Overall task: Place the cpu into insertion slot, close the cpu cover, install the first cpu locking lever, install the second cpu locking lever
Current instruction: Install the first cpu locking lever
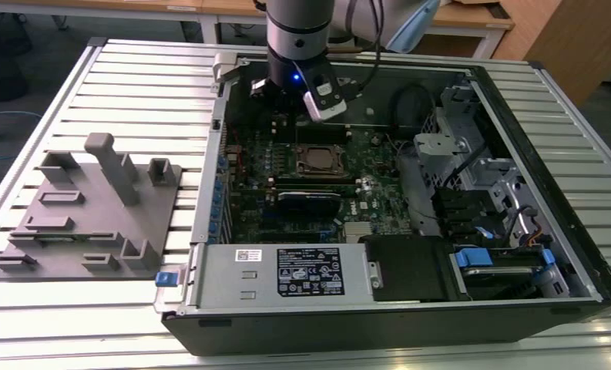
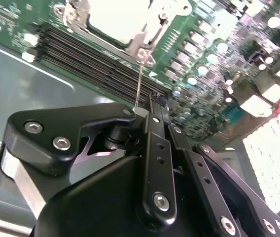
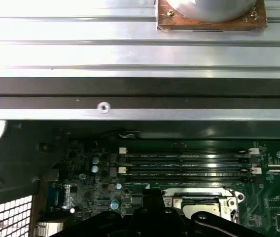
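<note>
Gripper (image 2: 154, 100) over motherboard (image 1: 382, 166); slatted metal table (image 1: 130, 85)

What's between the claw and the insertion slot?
In the second wrist view, long dark memory slots lie between the claw and the insertion slot, and a thin metal lever rod runs across them from the slot toward the claw.

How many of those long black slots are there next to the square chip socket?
4. In the first wrist view the long black slots lie side by side in one bank, parallel to the insertion slot, between it and the case edge. None looks hidden.
</note>
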{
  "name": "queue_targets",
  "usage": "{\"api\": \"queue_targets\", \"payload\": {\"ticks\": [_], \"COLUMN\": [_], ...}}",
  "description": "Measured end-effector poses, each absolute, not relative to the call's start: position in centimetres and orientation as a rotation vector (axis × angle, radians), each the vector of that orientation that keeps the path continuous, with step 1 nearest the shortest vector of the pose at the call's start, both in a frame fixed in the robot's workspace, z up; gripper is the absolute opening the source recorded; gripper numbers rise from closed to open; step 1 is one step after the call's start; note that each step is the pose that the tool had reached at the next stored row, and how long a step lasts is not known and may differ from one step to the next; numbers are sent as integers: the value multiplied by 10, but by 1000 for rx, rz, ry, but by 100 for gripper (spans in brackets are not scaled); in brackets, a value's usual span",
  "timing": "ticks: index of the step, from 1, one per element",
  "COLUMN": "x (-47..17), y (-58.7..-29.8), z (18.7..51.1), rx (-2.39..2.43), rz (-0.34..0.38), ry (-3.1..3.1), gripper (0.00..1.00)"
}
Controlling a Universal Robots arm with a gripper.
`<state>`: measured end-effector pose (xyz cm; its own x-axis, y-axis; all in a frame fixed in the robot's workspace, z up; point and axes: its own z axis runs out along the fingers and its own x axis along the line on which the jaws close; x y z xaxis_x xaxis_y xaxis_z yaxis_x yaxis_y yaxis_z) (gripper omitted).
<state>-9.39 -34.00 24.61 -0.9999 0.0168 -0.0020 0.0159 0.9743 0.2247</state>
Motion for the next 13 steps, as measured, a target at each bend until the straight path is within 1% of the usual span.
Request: {"api": "queue_targets", "payload": {"ticks": [6, 13], "x": [-76, -74], "y": [-340, -340], "z": [246, 245], "rx": [26, 26], "rz": [355, 353], "ry": [3117, 3118], "gripper": [11, 11]}}
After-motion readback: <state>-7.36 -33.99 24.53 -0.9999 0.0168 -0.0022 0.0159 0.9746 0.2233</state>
